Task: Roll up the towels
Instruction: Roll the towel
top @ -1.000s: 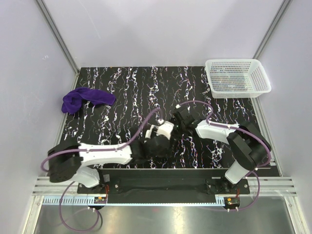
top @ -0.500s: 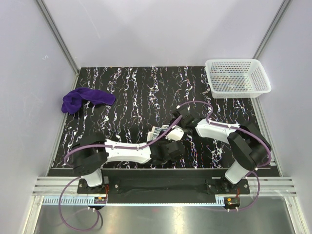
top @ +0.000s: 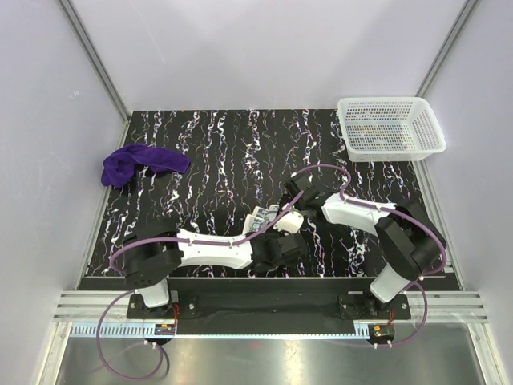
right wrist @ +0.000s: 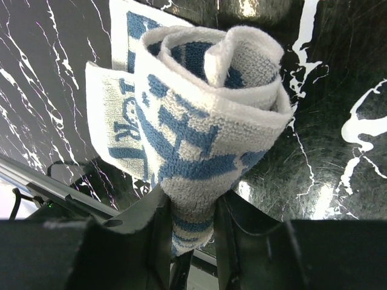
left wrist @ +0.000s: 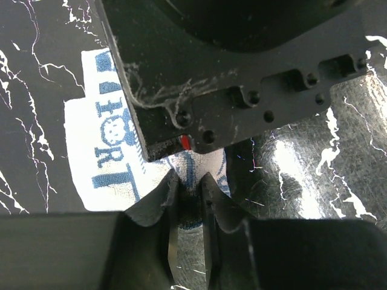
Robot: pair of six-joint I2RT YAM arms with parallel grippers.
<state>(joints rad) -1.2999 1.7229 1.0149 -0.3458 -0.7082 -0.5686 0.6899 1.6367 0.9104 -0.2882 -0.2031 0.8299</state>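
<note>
Printed towel (right wrist: 199, 139): part-rolled, well left of basket (top: 393, 154), toward arm bases.
Right gripper (right wrist: 192, 225): clamped on roll end.
Left gripper (left wrist: 188, 187): jaws closed at roll's near end; pinch unconfirmed.
Tension tail, wind evenly.
Purple towel (top: 140, 163): far left of basket, crumpled.

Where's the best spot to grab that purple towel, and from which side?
Probably the purple towel at its bunched left end, coming straight down from above: it lies crumpled on the table, and that lump looks thickest to pinch, while the right tail spreads thin.
</note>
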